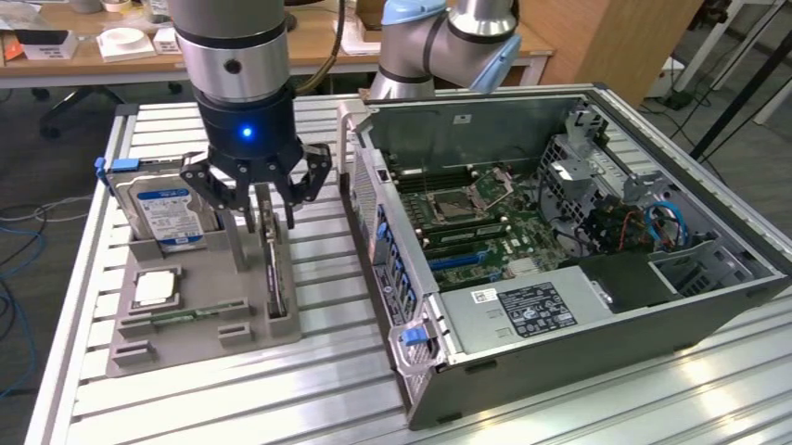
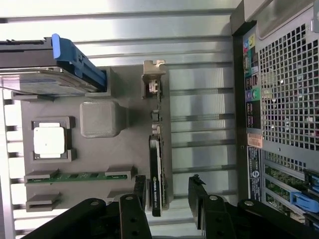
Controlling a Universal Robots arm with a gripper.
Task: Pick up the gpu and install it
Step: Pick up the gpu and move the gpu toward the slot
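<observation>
**A:** What could be going wrong here?

**B:** On the exterior view's left, the hard drive (image 1: 167, 209) is standing close by, so a sideways drift could be clipping it. The jaws are hanging apart just over the gpu (image 1: 274, 269), which is standing on edge in its grey holder (image 1: 185, 338).

**A:** And rightward?

**B:** The open computer case (image 1: 594, 343) is crowding in beside the holder. An off-centre grip may be tilting the card.
</observation>
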